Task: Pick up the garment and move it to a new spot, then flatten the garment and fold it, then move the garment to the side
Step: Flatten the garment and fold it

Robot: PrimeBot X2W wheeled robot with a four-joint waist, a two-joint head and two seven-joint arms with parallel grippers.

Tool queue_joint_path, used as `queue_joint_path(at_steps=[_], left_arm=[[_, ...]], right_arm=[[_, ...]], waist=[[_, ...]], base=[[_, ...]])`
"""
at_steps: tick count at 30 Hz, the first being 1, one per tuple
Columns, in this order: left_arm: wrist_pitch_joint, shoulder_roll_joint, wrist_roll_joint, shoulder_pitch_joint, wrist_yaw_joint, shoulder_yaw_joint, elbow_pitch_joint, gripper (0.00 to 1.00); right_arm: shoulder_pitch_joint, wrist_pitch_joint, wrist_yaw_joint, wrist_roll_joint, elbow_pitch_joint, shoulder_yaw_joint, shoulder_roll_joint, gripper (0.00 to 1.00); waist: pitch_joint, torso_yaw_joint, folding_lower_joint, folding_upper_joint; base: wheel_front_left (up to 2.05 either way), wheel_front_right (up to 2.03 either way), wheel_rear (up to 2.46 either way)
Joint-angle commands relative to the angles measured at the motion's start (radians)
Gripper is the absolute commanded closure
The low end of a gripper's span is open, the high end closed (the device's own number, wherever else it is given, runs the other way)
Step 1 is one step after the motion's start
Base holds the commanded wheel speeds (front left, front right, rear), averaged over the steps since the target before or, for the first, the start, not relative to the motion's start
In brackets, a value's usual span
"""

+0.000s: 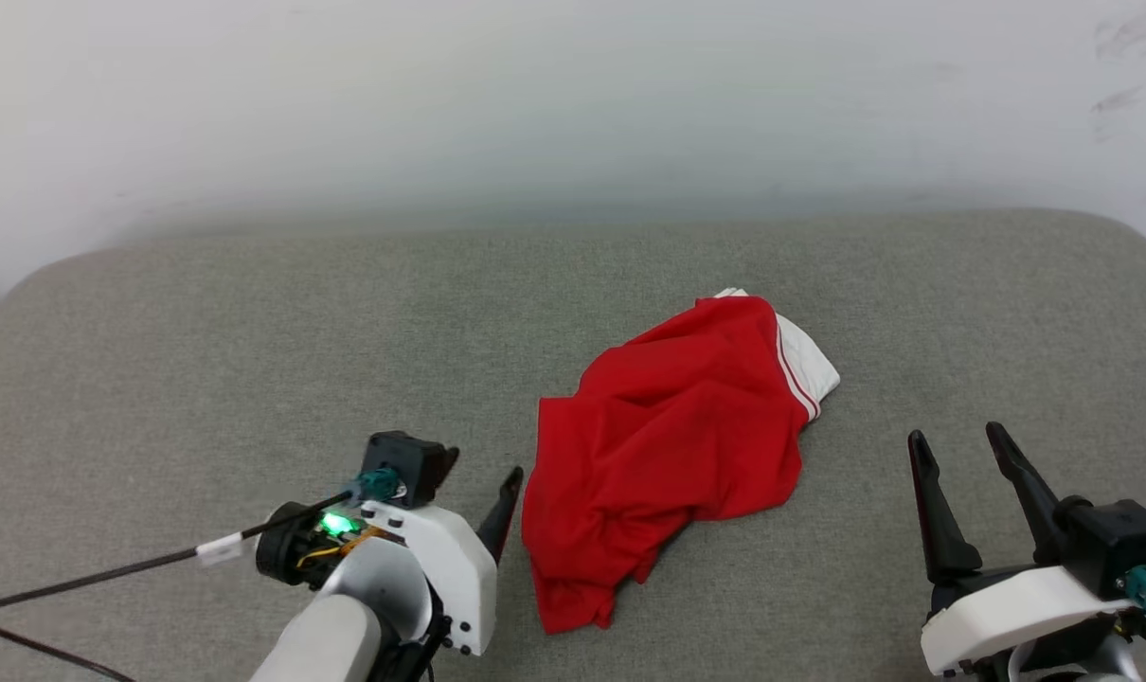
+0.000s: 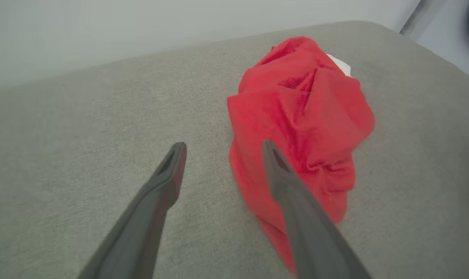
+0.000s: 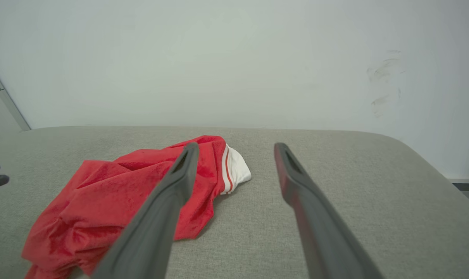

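Note:
The garment [image 1: 668, 445] lies crumpled in a heap on the grey padded surface [image 1: 251, 332], red, with a white red-striped trim panel [image 1: 805, 365] at its far right end. My left gripper [image 1: 478, 469] is open just left of the heap's near part, apart from it; in the left wrist view the garment [image 2: 304, 116] lies behind the right finger of the left gripper [image 2: 223, 144]. My right gripper [image 1: 957, 438] is open and empty, well to the right of the cloth. In the right wrist view the garment [image 3: 122, 190] lies left of the right gripper [image 3: 236, 145].
A pale wall [image 1: 573, 104] rises straight behind the padded surface, whose back corners are rounded. A black cable [image 1: 90, 578] trails from my left wrist over the near left of the surface. Bare grey padding stretches left, right and behind the heap.

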Motion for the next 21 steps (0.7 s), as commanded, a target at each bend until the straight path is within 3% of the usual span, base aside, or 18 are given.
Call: queue_joint_path(at_steps=[1,7,16,18,19,21], left_arm=[[0.018,-0.002,-0.008,-0.015,-0.009,-0.004,0.013,0.00],[0.175,-0.022,-0.060,-0.080,-0.081,-0.078,0.122,0.00],[0.400,0.011,-0.096,-0.133,-0.111,-0.184,0.278,0.00],[0.440,0.017,-0.104,-0.128,-0.114,-0.216,0.302,0.58],[0.458,0.014,-0.118,-0.122,-0.115,-0.228,0.308,1.00],[0.479,0.019,-0.135,-0.114,-0.118,-0.247,0.314,1.00]], right_arm=[[-0.014,-0.001,-0.001,0.001,0.000,0.002,0.000,0.00],[-0.040,-0.009,-0.001,0.005,0.005,0.006,0.000,0.00],[-0.078,-0.028,-0.001,0.017,0.033,0.029,0.000,0.00],[-0.082,-0.031,-0.001,0.020,0.042,0.034,0.000,0.00],[-0.084,-0.032,-0.001,0.020,0.047,0.036,0.000,0.00],[-0.087,-0.035,-0.001,0.019,0.055,0.037,0.000,0.00]], waist=[[0.016,-0.010,0.0000,0.0000],[0.078,-0.032,0.0000,0.0000],[0.146,-0.057,0.0000,0.0000],[0.149,-0.061,0.0000,0.0000],[0.149,-0.062,0.0000,0.0000],[0.145,-0.063,0.0000,0.0000]], base=[[0.00,0.00,0.00],[0.00,0.00,0.00],[0.00,0.00,0.00],[0.00,0.00,0.00],[0.00,0.00,0.00],[0.00,0.00,0.00]])
